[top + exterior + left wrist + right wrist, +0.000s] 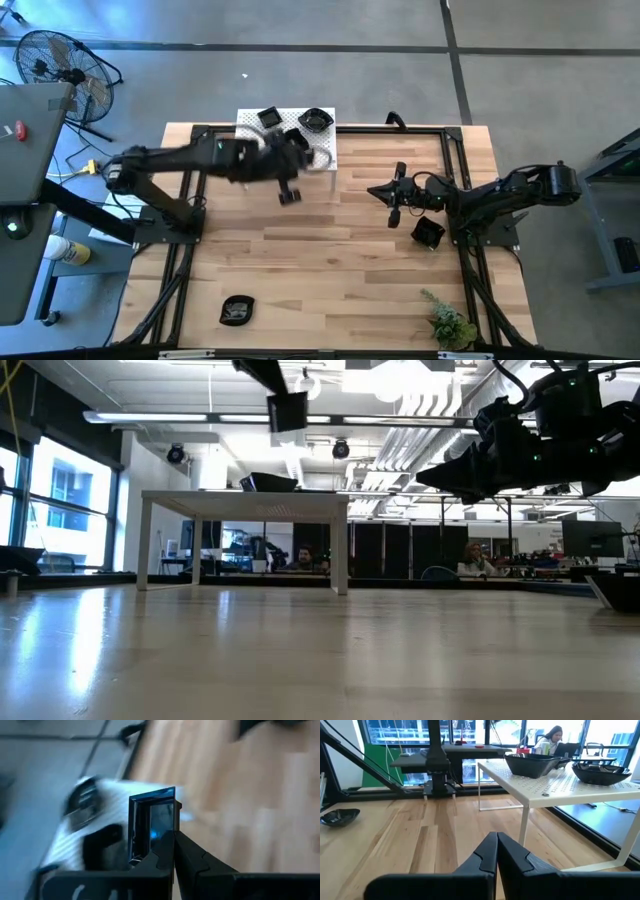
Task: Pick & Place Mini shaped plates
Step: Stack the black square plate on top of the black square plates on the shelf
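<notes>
Off the white platform's near edge: the left gripper [290,192] hangs above the bare wood, just clear of the white platform [325,155].
Left claw: clamped on a square plate [150,827], fingers pinching one rim so the dish stands on edge in front of the wrist camera.
Held plate, low view: the square plate [287,410] rides high above the platform top, well off any surface.
Held plate, long axis: appears roughly in line with the fingers, though motion blur makes the exact tilt hard to call.
Plates left on the platform: at least two dark dishes, one deep plate [532,764] and one shallower plate [600,772] beside it.
Plates already on the table: one dish [237,309] far from the platform near the table's front edge, another dish [427,232] away from the platform on the right arm's side.
Right claw: right gripper [393,215] pressed together on nothing, low over the wood beside the platform, waiting.
Key relation: the loaded claw is past the platform edge, with open tabletop directly below; the drop zone likely lies away from the platform toward the table's front, nearer the left arm than the right.
</notes>
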You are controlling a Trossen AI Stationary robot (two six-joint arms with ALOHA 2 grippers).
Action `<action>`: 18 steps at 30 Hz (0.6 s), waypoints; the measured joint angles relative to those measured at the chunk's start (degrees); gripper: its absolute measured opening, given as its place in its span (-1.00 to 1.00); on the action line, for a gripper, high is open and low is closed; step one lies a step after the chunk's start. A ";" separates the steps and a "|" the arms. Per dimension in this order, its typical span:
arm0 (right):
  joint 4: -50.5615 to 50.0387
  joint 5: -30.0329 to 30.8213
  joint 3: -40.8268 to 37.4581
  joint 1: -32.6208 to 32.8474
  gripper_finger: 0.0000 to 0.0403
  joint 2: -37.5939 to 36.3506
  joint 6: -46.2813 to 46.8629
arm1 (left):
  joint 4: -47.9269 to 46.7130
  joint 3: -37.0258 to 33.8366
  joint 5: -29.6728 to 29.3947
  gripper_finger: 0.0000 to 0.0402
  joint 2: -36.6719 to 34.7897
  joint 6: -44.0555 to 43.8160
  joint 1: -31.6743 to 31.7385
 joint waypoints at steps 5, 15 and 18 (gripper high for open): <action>-0.12 -0.05 0.00 0.00 -0.97 0.00 0.00 | -5.72 2.43 -3.94 -1.00 -0.02 2.78 10.33; -0.11 -0.05 0.00 0.00 -0.97 0.00 -0.20 | 2.90 -5.01 3.11 -1.00 0.09 12.22 29.49; -0.14 -0.03 0.00 -0.02 -0.98 0.00 -0.22 | 4.87 -7.57 3.49 -1.00 0.09 15.24 32.93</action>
